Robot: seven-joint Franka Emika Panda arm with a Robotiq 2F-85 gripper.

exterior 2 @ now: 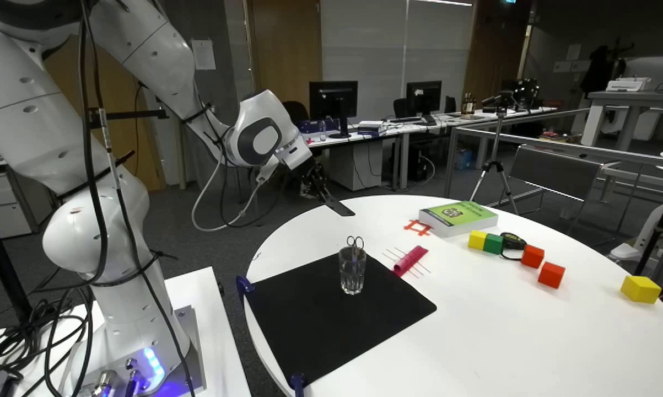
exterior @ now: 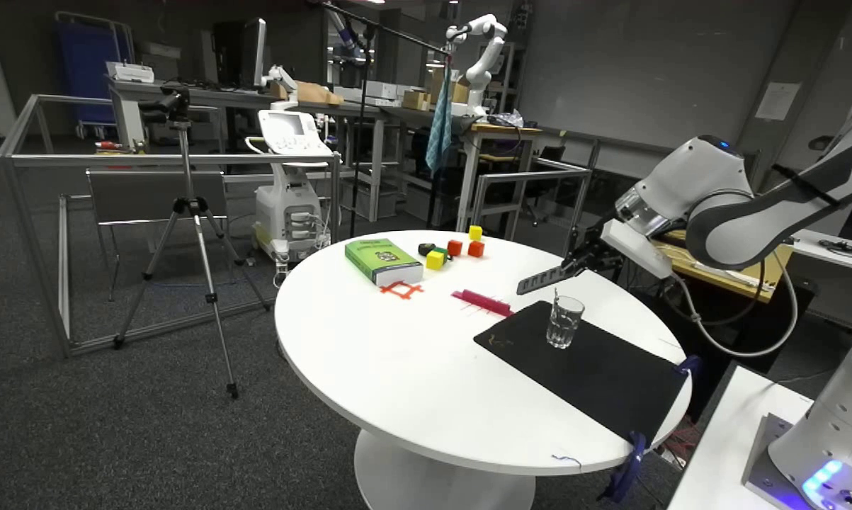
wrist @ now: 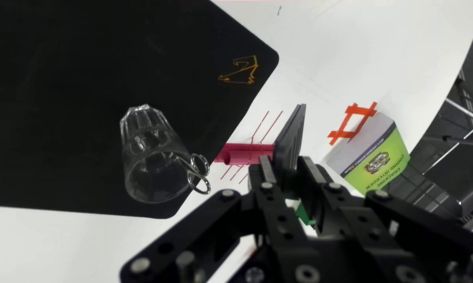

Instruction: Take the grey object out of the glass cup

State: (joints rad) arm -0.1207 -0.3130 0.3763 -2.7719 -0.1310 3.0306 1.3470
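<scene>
Because the grey object [exterior 2: 355, 249], apparently a pair of slim scissors, stands handles-up in the glass cup [exterior 2: 352, 282], the coming move turns on the angle between its long axis and that of the gripper [exterior: 535, 283]. The cup is upright on the black mat [exterior 2: 331, 328], inboard of the edge of the tabletop [exterior: 369, 368] where two blue clamps [exterior 2: 244, 285] sit; the tabletop is round and has no corners. The object's long axis is near vertical, its ring handles above the cup's rim and, in the wrist view, on the side facing the gripper. The gripper is raised off the tabletop, apart from the cup; its slotted plate [wrist: 287, 137] slopes down at a shallow angle, roughly crosswise to the object. From the plate's tip, the object lies toward the clamped edge, left in the wrist view. The jaws are drawn together with neither cup nor object between them; whether the plate is a finger extension or a held piece cannot be determined. Extraction is judged not yet begun. Recommended: spread the jaws, shift toward the clamped edge, and enclose the ring handles; sideways contact could tip the cup.
</scene>
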